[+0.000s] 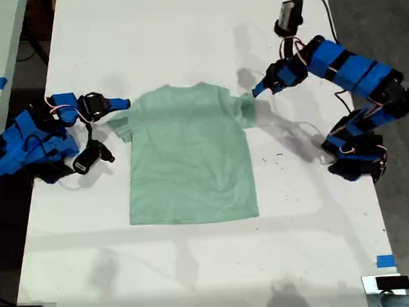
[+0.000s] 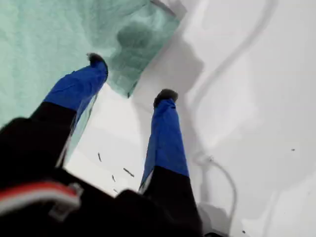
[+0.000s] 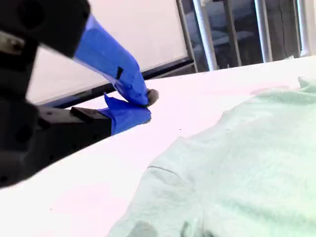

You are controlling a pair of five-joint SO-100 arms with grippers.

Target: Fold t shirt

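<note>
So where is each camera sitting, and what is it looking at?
Exterior view: high above the white table, looking down on the t shirt and both blue arms.
First wrist view: on my first gripper, looking down at a sleeve; open blue fingers show.
Second wrist view: on my second gripper, low beside the other sleeve; jaws shut.
All share the t shirt.

White table (image 1: 198,266) on dark floor (image 1: 384,14); blue tape (image 1: 385,261) marks its edge.
</note>
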